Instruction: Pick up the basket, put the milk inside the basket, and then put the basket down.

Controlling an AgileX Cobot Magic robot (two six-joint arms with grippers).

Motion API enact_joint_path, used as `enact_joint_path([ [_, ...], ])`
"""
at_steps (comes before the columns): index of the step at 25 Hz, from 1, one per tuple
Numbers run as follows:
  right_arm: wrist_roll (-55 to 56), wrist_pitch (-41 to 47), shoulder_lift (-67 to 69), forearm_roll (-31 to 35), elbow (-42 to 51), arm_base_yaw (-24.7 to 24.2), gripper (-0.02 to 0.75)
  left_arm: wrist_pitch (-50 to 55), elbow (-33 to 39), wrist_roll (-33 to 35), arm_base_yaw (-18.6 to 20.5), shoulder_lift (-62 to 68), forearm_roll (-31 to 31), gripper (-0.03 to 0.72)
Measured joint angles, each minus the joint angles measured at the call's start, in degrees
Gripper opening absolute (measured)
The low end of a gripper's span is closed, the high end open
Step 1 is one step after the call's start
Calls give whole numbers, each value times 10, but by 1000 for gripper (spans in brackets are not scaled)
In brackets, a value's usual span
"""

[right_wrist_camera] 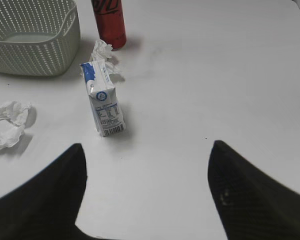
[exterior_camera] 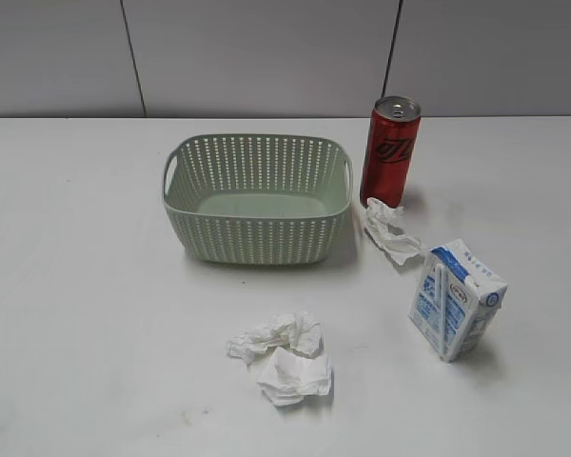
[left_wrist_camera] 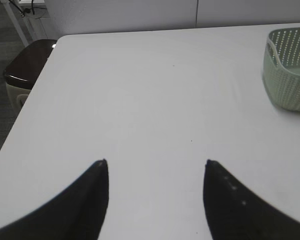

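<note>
The pale green basket stands empty on the white table; its left end shows in the left wrist view and its corner in the right wrist view. The blue-and-white milk carton stands upright to the basket's front right, also in the right wrist view. My left gripper is open and empty, well left of the basket. My right gripper is open and empty, short of the milk. Neither gripper shows in the exterior view.
A red soda can stands right of the basket. One crumpled tissue lies between can and milk, two more lie in front of the basket. A dark bin sits off the table's left edge.
</note>
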Motion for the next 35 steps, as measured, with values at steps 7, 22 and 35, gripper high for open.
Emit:
enact_joint_path([
  [7,0,0,0,0,0,0,571,0,0,0,0,0,0,458],
  [22,0,0,0,0,0,0,571,0,0,0,0,0,0,457],
  [35,0,0,0,1,0,0,571,-166,-58,0,0,133,-75,505],
])
